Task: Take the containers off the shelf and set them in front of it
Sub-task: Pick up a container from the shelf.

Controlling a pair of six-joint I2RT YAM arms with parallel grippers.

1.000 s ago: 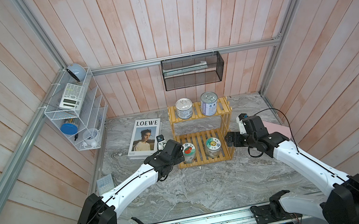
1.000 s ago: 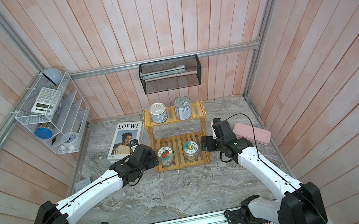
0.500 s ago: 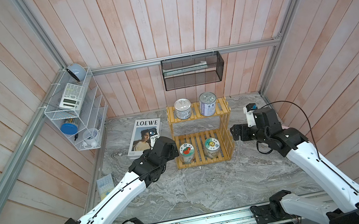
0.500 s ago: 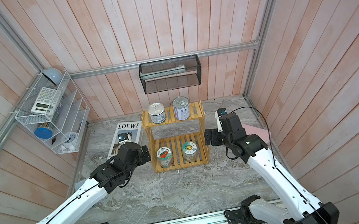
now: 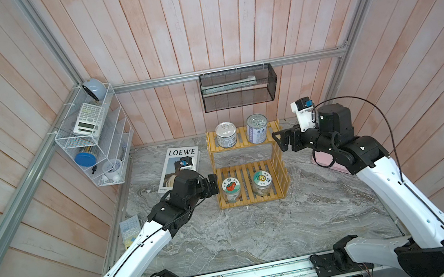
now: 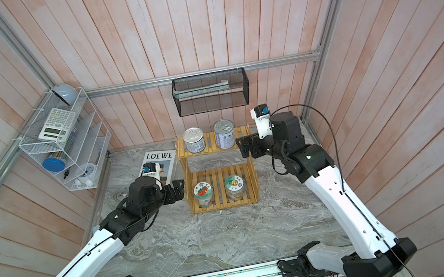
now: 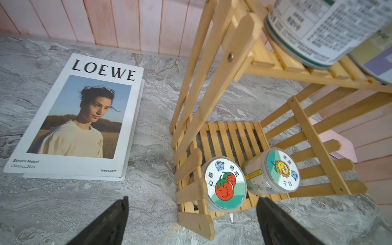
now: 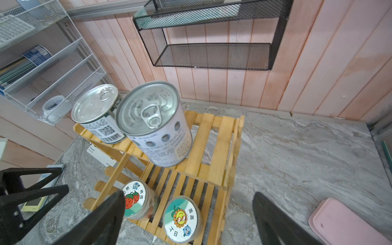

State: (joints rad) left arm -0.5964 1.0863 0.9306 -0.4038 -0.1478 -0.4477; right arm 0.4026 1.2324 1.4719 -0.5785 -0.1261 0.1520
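both empty and wide open: left gripper [image 5: 212,185] left of the shelf [image 5: 243,143], right gripper [image 5: 280,141] right of it; clipping its side could topple the purple can [image 5: 257,130].

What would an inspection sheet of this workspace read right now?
Surface: grey marble-pattern tabletop, no spills seen.
Job's things: blue-white can and purple can upright on the upper tier of the shelf; tomato-lid jar and sunflower-lid jar on its lower tier.
Clutter: magazine beside the shelf; pink tray on the other side.
Grippers: left gripper open by the lower tier, right gripper open by the upper tier; both empty.
Cables: black cable arcs over the right arm, clear of the shelf.
Surroundings: white wire rack and black mesh basket on slatted walls.
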